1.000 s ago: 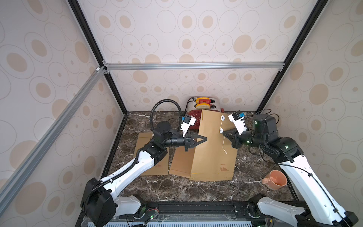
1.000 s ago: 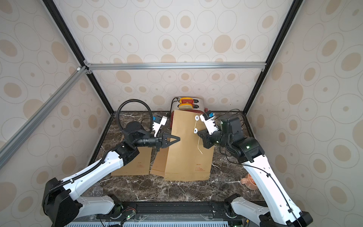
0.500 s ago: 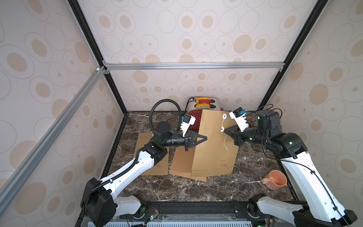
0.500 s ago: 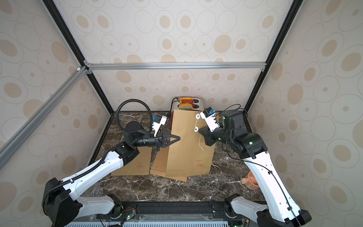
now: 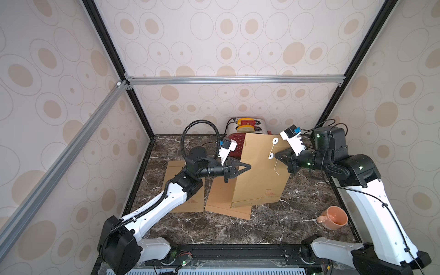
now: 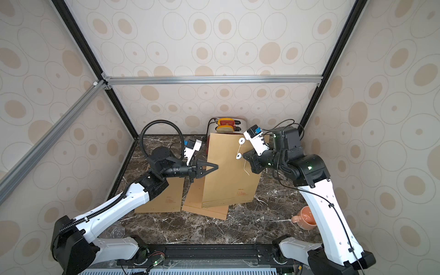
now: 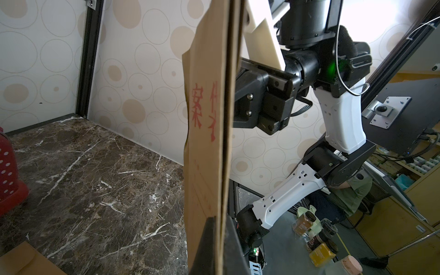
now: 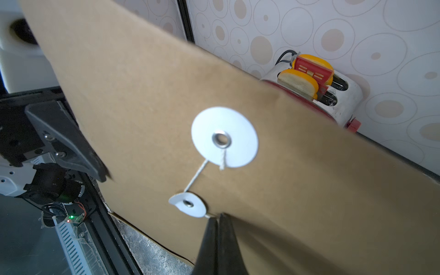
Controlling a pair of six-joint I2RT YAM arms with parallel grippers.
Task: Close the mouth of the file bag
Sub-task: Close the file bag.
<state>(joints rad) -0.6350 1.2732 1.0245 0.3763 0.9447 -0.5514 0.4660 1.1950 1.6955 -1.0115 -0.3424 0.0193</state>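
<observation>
**Item:** file bag (image 5: 258,171), brown kraft paper, string-and-washer closure.

**Location:** stands upright at mid surface (image 5: 262,228). Its lower edge is over a second kraft envelope (image 5: 228,210) that lies flat. A toaster (image 5: 247,123) stands behind it, and a peach mug (image 5: 333,217) sits well apart near the right arm's base.

**Left gripper** (image 5: 248,166)**:** closed flat on the bag's side edge nearest its own arm. The left wrist view shows the paper clamped between both fingers. Its hold and position match those of a second ago.

**Right gripper** (image 5: 275,156)**:** closed to a point, pinching the white string (image 8: 195,177) just beside the lower washer (image 8: 188,204). The string's loose tail hangs down the bag's face below the tips.

**Change over the last second:**
- The right arm's wrist has lifted and swung back toward its own wall.
- The right gripper's tips have risen from just under the lower washer to level with it.
- The bag's top has leaned slightly toward the right arm.
- The string now runs taut from the upper washer (image 8: 224,137) down to the lower washer and into the tips.

**Assessment:**
- The flap appears to lie down against the face, so the remaining work is the tie.
- The move looks like the start of a turn around the lower washer.
- No complete wrap is visible, so the mouth is covered but not yet secured.
- The left gripper's clamp serves as the anchor that lets the string be pulled tight.
</observation>
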